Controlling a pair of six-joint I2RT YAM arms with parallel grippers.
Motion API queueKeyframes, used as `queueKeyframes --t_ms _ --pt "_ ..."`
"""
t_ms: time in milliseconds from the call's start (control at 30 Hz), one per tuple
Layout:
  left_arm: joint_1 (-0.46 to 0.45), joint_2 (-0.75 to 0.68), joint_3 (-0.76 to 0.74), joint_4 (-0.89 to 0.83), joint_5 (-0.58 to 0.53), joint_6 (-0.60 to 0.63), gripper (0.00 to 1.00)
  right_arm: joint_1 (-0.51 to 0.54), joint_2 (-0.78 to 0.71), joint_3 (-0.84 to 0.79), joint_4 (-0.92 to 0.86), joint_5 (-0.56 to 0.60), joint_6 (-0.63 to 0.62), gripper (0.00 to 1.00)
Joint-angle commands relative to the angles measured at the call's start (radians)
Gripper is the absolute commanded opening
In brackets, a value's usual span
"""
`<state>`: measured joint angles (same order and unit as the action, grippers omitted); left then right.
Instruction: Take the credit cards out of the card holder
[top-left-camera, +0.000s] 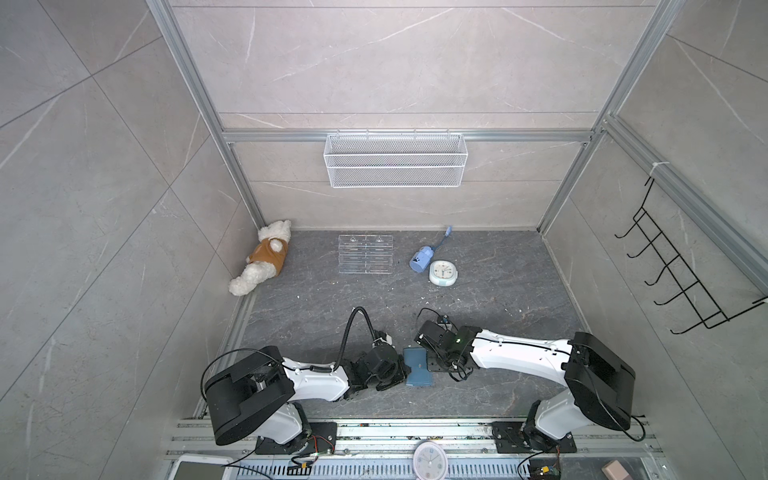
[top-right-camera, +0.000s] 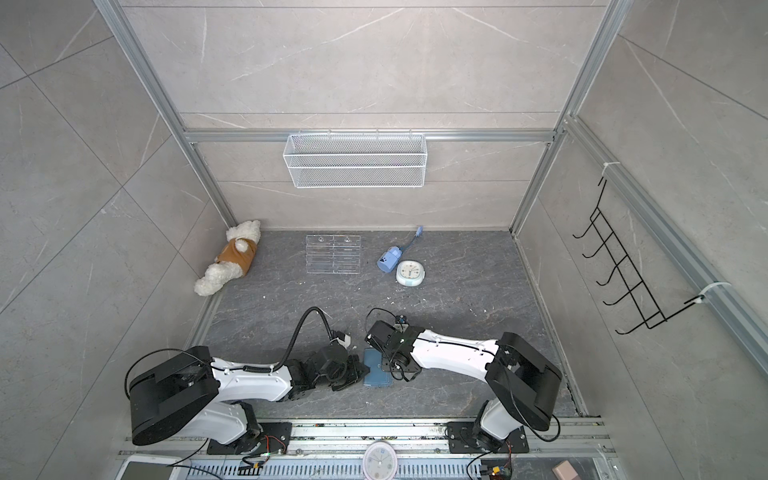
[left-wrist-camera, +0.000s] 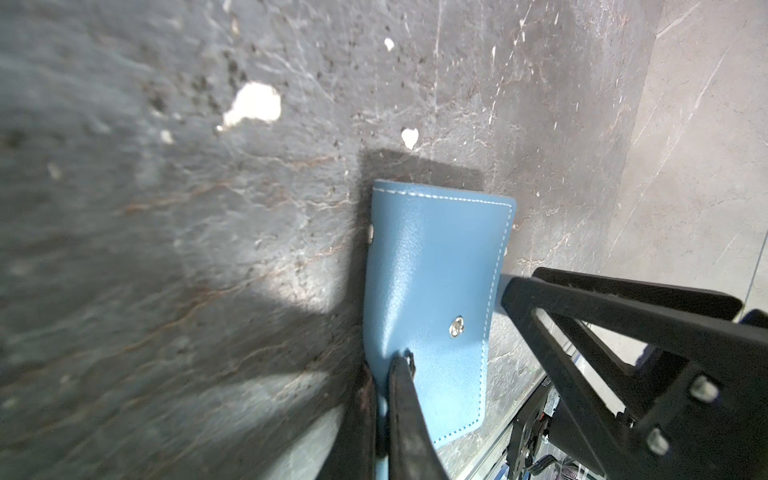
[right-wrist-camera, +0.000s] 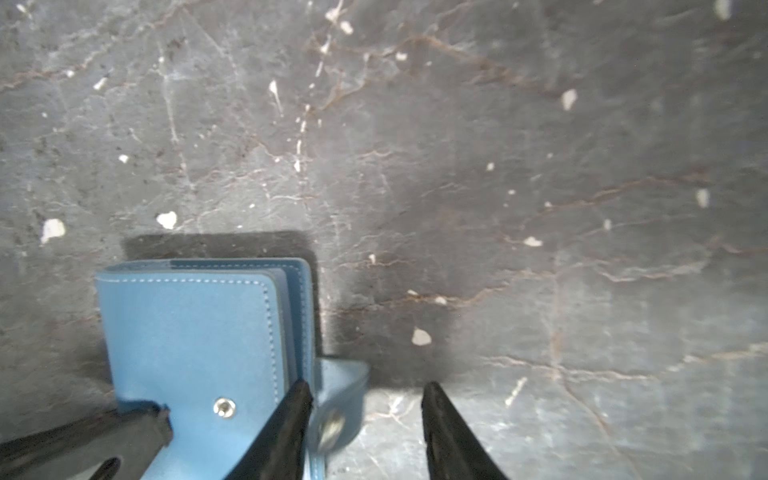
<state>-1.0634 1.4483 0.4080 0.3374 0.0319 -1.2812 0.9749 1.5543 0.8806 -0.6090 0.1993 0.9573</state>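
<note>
The left claw (left-wrist-camera: 387, 368) is clamped on an edge of the card holder (left-wrist-camera: 436, 257); right claw (right-wrist-camera: 368, 399), jaws apart, sits at its snap tab (right-wrist-camera: 343, 386).

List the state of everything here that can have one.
card holder, cover closed, lying flat.
snap tab, unfastened, sticking out free.
left gripper, shut on the card holder's edge.
right gripper, open, one finger against the card holder's page edge.
credit cards, none in sight.
alarm clock, lying face up.
wire basket, hanging, empty.
</note>
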Motion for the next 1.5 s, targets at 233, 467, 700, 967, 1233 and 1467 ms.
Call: queueKeyframes --t_ms 233,467,700,967,1233,1467 --pt "-0.007 0.055 -0.042 -0.21 -0.008 -0.006 0.04 -0.001 -0.033 -0.023 -0.06 0.046 0.009 0.33" --pt "-0.007 0.043 -0.015 -0.215 -0.009 0.019 0.04 -0.002 -0.035 -0.045 -0.057 0.048 0.015 0.22" --pt "-0.007 -0.008 0.012 -0.219 -0.024 0.048 0.09 -0.007 -0.034 -0.078 -0.032 0.043 0.023 0.12" --pt "-0.012 -0.164 0.064 -0.312 -0.069 0.134 0.35 -0.012 -0.033 -0.109 -0.001 0.032 0.03 0.1" --pt "-0.055 -0.346 0.095 -0.404 -0.11 0.342 0.57 -0.014 -0.044 -0.135 0.023 0.012 0.037 0.08" --pt "-0.189 -0.324 0.203 -0.594 -0.236 0.557 0.66 -0.019 -0.054 -0.143 0.031 0.001 0.033 0.08"
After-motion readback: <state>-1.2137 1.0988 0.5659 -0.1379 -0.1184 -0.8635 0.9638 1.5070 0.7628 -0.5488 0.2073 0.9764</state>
